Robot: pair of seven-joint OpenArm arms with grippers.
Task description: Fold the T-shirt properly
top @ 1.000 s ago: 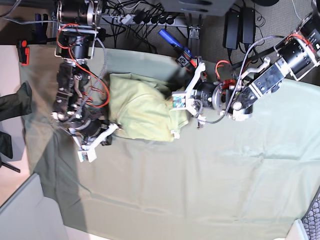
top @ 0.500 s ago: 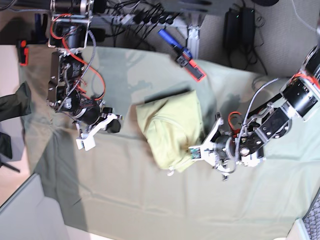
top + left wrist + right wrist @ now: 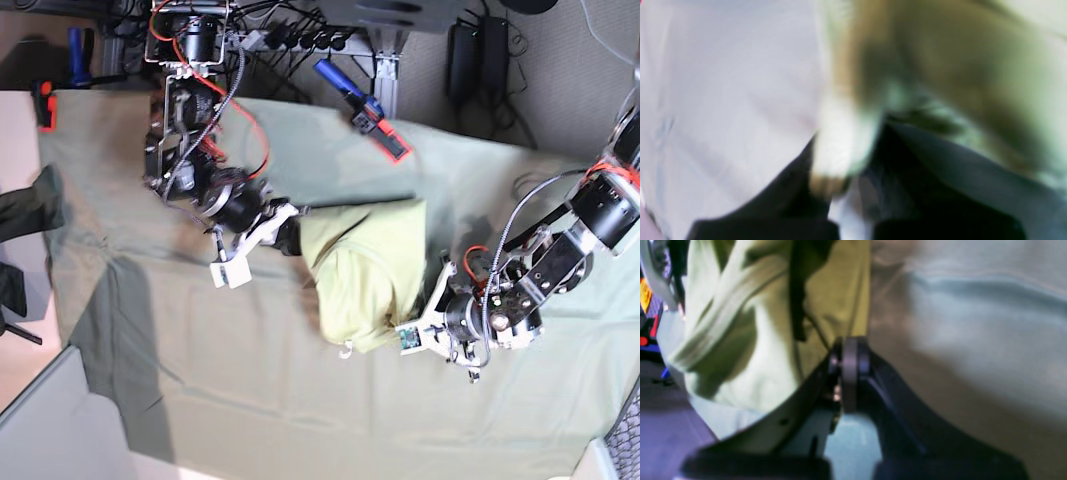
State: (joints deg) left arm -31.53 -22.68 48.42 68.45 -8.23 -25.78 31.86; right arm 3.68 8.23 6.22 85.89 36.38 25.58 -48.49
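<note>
Both grippers are showing closed jaws: the left gripper [image 3: 408, 338] is pinching the T-shirt's [image 3: 362, 272] lower corner, while the right gripper [image 3: 232, 268] is sitting empty just beside its left edge. The folded T-shirt is lying mid-sheet, with bare grey-green sheet [image 3: 300, 400] spreading wide below.

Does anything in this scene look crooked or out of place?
Yes. The T-shirt lies bunched and tilted on the grey-green sheet, its edges uneven, not a neat fold. Dark stand-like parts show at the table's left edge.

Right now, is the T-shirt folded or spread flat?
Folded: the T-shirt is a compact, layered bundle on the grey-green sheet, not laid out.
</note>
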